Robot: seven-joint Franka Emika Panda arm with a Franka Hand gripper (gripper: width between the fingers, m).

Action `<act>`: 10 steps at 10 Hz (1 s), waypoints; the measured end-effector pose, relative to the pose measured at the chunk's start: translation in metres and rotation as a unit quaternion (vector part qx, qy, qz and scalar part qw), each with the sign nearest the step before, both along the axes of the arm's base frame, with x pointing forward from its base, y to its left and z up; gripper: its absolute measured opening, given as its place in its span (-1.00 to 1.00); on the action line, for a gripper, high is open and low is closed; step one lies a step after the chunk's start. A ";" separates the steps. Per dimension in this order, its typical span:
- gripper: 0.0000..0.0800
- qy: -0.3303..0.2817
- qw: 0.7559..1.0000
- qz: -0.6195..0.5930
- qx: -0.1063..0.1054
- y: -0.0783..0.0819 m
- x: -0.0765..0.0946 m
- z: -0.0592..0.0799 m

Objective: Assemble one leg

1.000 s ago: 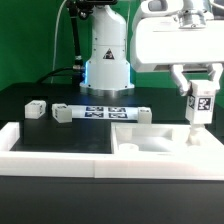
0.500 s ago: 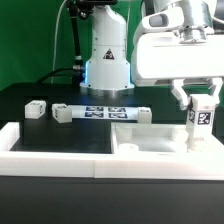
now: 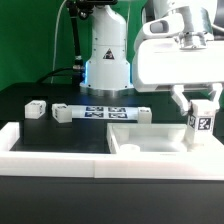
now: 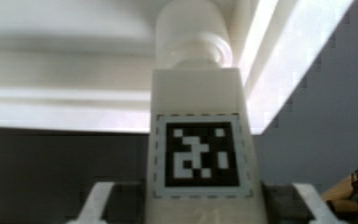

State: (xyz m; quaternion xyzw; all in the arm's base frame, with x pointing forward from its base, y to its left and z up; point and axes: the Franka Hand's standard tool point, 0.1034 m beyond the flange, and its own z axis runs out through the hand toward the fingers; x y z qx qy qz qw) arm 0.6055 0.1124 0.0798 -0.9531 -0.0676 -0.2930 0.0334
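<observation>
My gripper is shut on the leg, a small white block with a black-and-white tag. It holds the leg upright at the exterior view's right, its lower end down at the far right corner of the big white panel. In the wrist view the leg fills the middle, tag facing the camera, with the gripper closed on its near end and the fingers on either side. Whether the leg's lower end touches the panel is hidden.
The marker board lies mid-table. Loose white legs lie at the exterior view's left, by the board's left end and by its right end. A white raised border runs along the front. The robot base stands behind.
My gripper has moved down with the leg in it, bringing the leg's lower end closer to the panel's corner.
</observation>
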 end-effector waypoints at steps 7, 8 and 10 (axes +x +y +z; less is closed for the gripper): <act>0.47 0.007 1.000 0.003 0.000 0.003 -0.001 -0.003; 0.47 0.007 1.000 0.003 0.000 0.003 -0.001 -0.003; 0.62 0.007 1.000 0.003 0.000 0.003 -0.001 -0.003</act>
